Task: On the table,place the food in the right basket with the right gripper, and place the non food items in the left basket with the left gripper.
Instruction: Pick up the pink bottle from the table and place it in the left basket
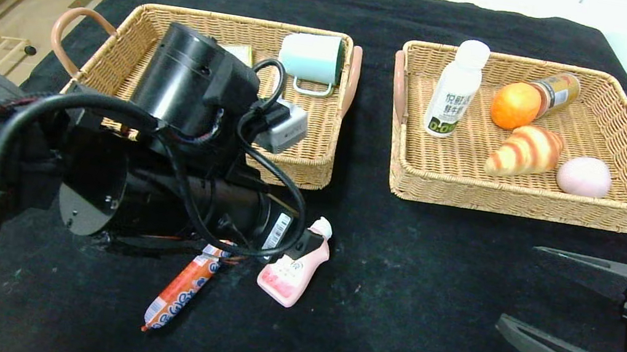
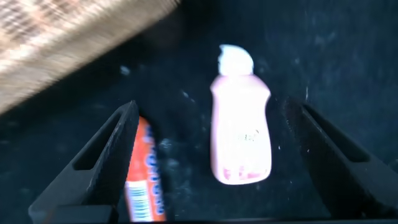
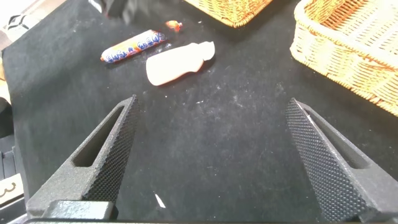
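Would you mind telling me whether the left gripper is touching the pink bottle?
Apart: the left wrist view shows the pink bottle lying between the open left gripper fingers, black cloth visible either side.

lab-like test room — black-draped table (image 1: 400,263), white walls.

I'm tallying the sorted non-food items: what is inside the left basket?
In the left basket a pale green mug lies on its side, beside a card-like corner. The left arm covers much of the rest.
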You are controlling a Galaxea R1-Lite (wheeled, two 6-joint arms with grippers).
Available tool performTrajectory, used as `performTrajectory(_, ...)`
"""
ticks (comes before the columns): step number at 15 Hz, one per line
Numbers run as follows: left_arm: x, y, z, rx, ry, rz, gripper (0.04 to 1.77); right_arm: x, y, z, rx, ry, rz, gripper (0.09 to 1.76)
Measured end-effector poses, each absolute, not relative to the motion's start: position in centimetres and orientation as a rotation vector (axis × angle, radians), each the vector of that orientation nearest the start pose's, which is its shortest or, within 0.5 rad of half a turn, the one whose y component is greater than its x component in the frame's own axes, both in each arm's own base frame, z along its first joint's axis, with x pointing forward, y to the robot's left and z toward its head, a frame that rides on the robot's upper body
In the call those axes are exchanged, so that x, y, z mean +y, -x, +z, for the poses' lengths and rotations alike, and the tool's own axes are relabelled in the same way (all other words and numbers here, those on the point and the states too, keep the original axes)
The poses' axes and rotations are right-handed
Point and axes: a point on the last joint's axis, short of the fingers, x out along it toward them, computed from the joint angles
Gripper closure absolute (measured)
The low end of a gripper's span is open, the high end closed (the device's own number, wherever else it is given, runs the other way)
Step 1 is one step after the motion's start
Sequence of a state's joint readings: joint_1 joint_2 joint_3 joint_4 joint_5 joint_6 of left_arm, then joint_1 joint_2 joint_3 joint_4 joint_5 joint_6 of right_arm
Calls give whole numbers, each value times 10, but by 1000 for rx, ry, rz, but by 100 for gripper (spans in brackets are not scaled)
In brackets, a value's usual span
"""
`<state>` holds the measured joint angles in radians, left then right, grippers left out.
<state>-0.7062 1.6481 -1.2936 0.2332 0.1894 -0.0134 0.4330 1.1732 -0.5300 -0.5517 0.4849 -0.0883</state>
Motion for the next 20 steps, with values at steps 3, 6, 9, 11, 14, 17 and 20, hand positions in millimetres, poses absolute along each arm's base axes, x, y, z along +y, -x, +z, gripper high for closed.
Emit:
performTrajectory(3, -196, -229, 243, 562, -276, -479, 11, 80, -148, 224, 48, 80, 920, 14)
performTrajectory(6, -204, -227, 234, 577, -312, -459, 11, 80, -147, 225, 46, 77, 923, 14)
performTrajectory(9, -210, -229, 229, 586, -323, -464, 11, 80, -147, 224, 48, 77, 927, 14)
performTrajectory(11, -211, -229, 226, 594, -329, -467, 11, 80, -146, 224, 50, 78, 930, 14)
performTrajectory(14, -214, -228, 222, 604, -339, -474, 10, 81, -146, 223, 52, 79, 933, 14)
performTrajectory(17, -219, -229, 217, 617, -354, -474, 10, 81, -146, 223, 51, 80, 934, 14)
performTrajectory(20, -222, -232, 212, 624, -367, -457, 10, 81, -146, 222, 52, 80, 935, 14)
